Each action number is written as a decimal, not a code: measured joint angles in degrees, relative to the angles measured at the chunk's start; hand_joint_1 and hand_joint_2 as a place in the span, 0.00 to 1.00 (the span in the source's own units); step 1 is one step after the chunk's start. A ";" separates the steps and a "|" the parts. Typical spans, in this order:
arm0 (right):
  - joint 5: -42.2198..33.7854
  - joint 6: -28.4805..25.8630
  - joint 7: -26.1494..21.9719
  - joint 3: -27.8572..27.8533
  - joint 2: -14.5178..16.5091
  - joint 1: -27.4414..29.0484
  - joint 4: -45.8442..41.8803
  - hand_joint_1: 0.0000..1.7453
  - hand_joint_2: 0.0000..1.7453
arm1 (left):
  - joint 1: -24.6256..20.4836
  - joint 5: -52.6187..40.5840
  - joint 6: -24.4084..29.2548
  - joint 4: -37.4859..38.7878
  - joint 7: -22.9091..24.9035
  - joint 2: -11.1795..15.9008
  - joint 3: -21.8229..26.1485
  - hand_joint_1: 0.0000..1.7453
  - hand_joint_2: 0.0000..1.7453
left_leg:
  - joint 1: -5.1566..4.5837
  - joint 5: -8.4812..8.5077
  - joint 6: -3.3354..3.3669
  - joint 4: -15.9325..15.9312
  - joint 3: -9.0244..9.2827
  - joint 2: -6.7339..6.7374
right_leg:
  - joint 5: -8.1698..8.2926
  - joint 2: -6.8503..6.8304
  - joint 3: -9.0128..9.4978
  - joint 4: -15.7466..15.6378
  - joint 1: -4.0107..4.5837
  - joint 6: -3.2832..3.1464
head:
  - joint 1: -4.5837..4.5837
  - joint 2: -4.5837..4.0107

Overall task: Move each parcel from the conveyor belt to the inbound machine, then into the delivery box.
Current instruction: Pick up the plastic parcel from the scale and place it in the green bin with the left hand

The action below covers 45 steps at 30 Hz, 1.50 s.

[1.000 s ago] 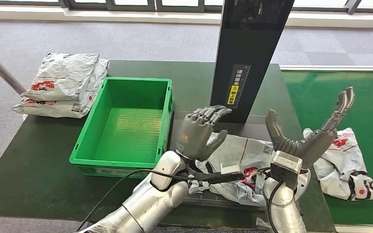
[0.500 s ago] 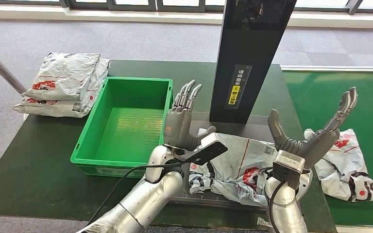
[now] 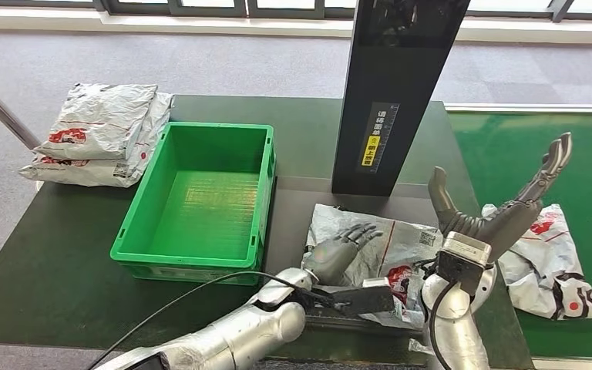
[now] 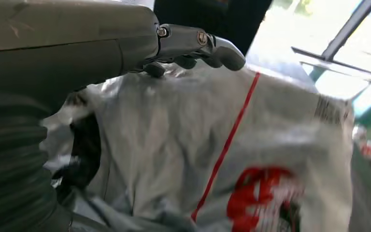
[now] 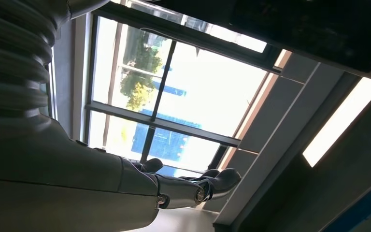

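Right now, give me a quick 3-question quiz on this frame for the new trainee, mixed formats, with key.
1. True or false: the green box already holds a parcel.
2. The parcel on the machine is touched by which hand? A) left hand B) right hand C) both
3. Fill in: the stacked parcels lie on the table beside the green box, on the robot's ____ side.

Key: 1 false, it holds nothing. 2 A; the right hand is raised, fingers spread. 3 left.
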 joint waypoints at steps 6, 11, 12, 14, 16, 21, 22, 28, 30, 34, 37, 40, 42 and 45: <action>-0.12 0.08 0.00 0.01 0.00 -0.32 0.33 0.00 1.00 | -0.36 2.55 -1.40 3.19 2.11 0.07 -9.94 0.77 1.00 | 0.01 -0.01 0.01 0.00 0.00 -0.04 | -0.01 -0.05 0.02 0.00 0.01 0.00 | -0.01 0.00; -0.09 0.08 0.00 0.01 0.00 -0.27 0.33 0.00 1.00 | -1.29 1.87 2.47 4.79 5.67 0.06 -14.66 1.00 1.00 | 0.01 -0.01 0.01 0.00 0.02 -0.03 | -0.01 -0.04 0.04 0.00 0.01 0.00 | -0.01 0.00; -0.09 0.08 0.00 0.01 0.00 -0.26 0.33 0.00 1.00 | -1.46 1.61 3.52 5.09 6.31 0.07 -15.32 1.00 1.00 | 0.01 0.00 0.01 0.00 0.02 -0.03 | 0.00 -0.04 0.04 0.00 0.01 0.00 | -0.01 0.00; -0.09 0.08 0.00 0.01 0.00 -0.24 0.33 0.00 1.00 | -1.91 0.85 4.93 5.68 7.62 0.07 -16.40 1.00 1.00 | 0.01 0.01 0.01 0.00 0.03 -0.03 | 0.00 -0.04 0.06 0.00 0.01 0.00 | 0.00 0.00; -0.09 0.08 0.00 0.01 0.00 -0.24 0.33 0.00 1.00 | -2.34 0.06 5.80 6.21 8.78 0.07 -17.30 1.00 1.00 | 0.01 0.02 0.01 0.00 0.05 -0.03 | 0.00 -0.05 0.08 0.00 0.01 0.00 | 0.00 0.00; 0.05 0.08 0.00 0.01 0.00 -0.22 0.33 0.00 1.00 | -2.93 -1.36 8.00 7.05 10.22 0.07 -18.74 1.00 1.00 | 0.01 0.02 0.00 0.00 0.07 -0.03 | 0.00 -0.04 0.10 0.00 0.01 0.00 | -0.01 0.00; 0.15 0.08 0.00 0.01 0.00 -0.20 0.33 0.00 1.00 | -2.97 -1.72 8.92 7.16 10.54 0.07 -18.91 1.00 1.00 | 0.01 0.02 0.00 0.00 0.08 -0.03 | 0.00 -0.04 0.09 0.00 0.01 0.00 | -0.01 0.01; 0.78 0.05 0.00 0.01 0.00 0.33 0.28 0.00 1.00 | -2.94 -6.36 15.20 7.50 11.12 0.09 -18.46 1.00 1.00 | 0.01 0.02 0.00 0.00 0.07 -0.03 | 0.00 -0.04 0.07 0.01 0.01 0.00 | -0.01 0.00; 1.18 0.01 0.00 0.00 0.00 0.97 0.13 0.00 1.00 | -2.35 -17.16 17.94 5.72 9.69 0.14 -14.89 1.00 1.00 | 0.00 0.03 0.00 0.00 0.06 -0.06 | 0.00 -0.07 0.08 0.01 0.00 0.00 | -0.01 0.00; 1.68 -0.11 0.00 -0.18 -0.13 2.85 -0.85 0.00 1.00 | 3.26 -42.27 19.62 -8.75 -1.03 0.41 6.04 1.00 1.00 | 0.00 -0.01 -0.01 0.00 0.01 0.08 | 0.00 0.08 -0.01 0.01 -0.01 0.00 | 0.01 0.00; 1.68 -0.17 0.00 -0.59 -0.42 4.09 -1.60 0.00 1.00 | 6.60 -43.35 19.78 -20.05 -5.81 0.34 24.20 1.00 1.00 | 0.00 -0.13 -0.03 -0.01 0.10 0.45 | 0.01 0.37 -0.09 0.01 0.00 -0.02 | -0.02 0.00; 1.68 -0.23 0.00 -0.83 -0.71 4.83 -2.14 0.00 1.00 | 8.22 -42.43 19.83 -26.25 -6.53 0.68 33.54 1.00 1.00 | 0.04 -0.07 -0.06 -0.02 0.09 0.36 | -0.01 0.27 -0.08 0.02 0.07 -0.06 | -0.02 0.00; 1.70 -0.24 -0.01 -0.89 -0.78 4.97 -2.36 0.00 1.00 | 9.32 -42.34 19.84 -29.02 -6.81 0.70 36.37 1.00 1.00 | 0.08 0.05 -0.09 -0.03 0.03 0.14 | -0.02 0.09 -0.05 0.04 0.10 -0.08 | -0.01 0.00; 1.71 -0.23 -0.01 -0.89 -0.84 5.13 -2.64 0.00 1.00 | 10.83 -42.28 19.83 -32.50 -7.79 0.68 39.69 1.00 1.00 | 0.08 0.07 -0.12 -0.04 0.01 0.09 | -0.01 0.07 -0.03 0.06 0.11 -0.10 | 0.00 0.00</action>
